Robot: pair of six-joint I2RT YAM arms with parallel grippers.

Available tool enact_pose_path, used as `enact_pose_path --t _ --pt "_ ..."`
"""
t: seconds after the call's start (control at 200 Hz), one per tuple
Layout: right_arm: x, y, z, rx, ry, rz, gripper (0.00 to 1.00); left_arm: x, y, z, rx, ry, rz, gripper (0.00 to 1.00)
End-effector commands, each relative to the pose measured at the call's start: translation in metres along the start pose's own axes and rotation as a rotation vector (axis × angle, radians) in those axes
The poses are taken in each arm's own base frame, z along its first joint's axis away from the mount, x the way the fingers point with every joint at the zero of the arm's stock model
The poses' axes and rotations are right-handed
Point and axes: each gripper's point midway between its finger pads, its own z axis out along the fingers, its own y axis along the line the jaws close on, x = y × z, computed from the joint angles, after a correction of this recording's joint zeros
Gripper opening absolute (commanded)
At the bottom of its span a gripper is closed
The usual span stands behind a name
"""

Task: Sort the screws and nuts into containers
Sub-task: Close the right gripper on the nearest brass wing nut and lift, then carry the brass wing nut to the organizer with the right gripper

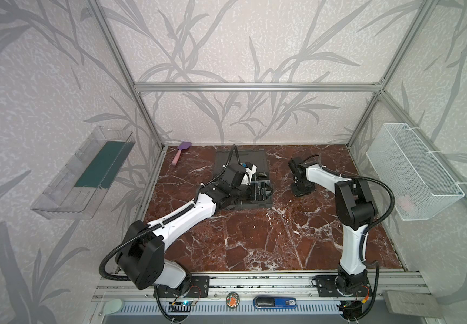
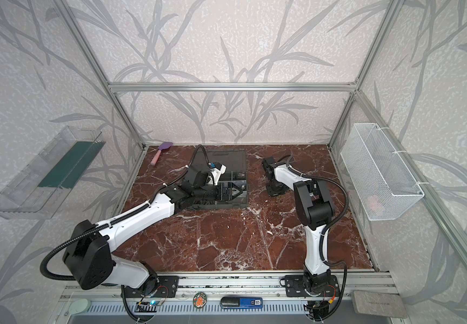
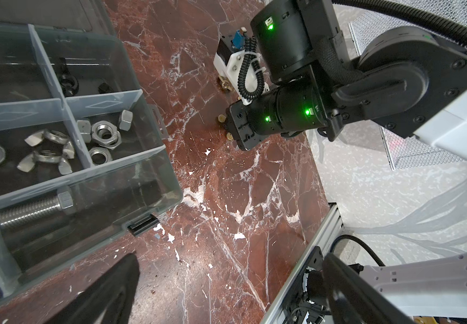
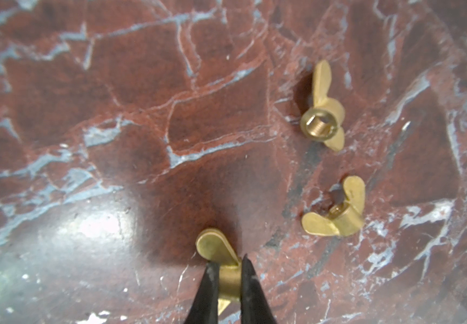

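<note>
Two loose wing nuts (image 4: 323,112) (image 4: 336,213) lie near the right jaws' gripped nut (image 4: 228,277).

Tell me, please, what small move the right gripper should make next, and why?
Probably a short straight lift: the right gripper pinches a brass-coloured metal wing nut on the red marble table, and two more brass wing nuts lie close by, so sliding sideways might knock them.

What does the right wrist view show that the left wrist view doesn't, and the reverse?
Right wrist only: the right gripper, jaws shut on a brass wing nut, close up. Left wrist only: the organizer case holding silver wing nuts, hex nuts and a long bolt. Both: the marble tabletop and loose brass wing nuts beside the right gripper.
</note>
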Motion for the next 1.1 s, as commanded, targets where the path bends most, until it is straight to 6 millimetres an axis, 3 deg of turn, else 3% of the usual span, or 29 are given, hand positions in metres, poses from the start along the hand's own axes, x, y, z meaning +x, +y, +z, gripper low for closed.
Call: enact_pose_path --t 0.0,0.385,0.535,0.695,1.095 --pt "-0.005 0.007 -0.025 -0.032 -0.027 -0.002 0.05 -0.009 -0.008 -0.011 -0.015 -0.024 0.044 0.99" --pt "-0.036 0.036 -0.097 -0.205 -0.189 0.029 0.02 -0.019 0.002 -0.029 -0.047 -0.058 0.049 0.99" --pt "-0.053 0.068 -0.127 -0.306 -0.290 0.020 0.02 -0.023 0.012 -0.040 -0.062 -0.075 0.026 0.99" --pt "-0.069 0.105 -0.146 -0.381 -0.353 -0.010 0.02 -0.029 0.029 -0.056 -0.060 -0.109 -0.044 0.99" --pt "-0.097 0.215 -0.163 -0.582 -0.360 -0.083 0.03 -0.025 0.065 -0.091 -0.109 -0.182 -0.128 0.99"
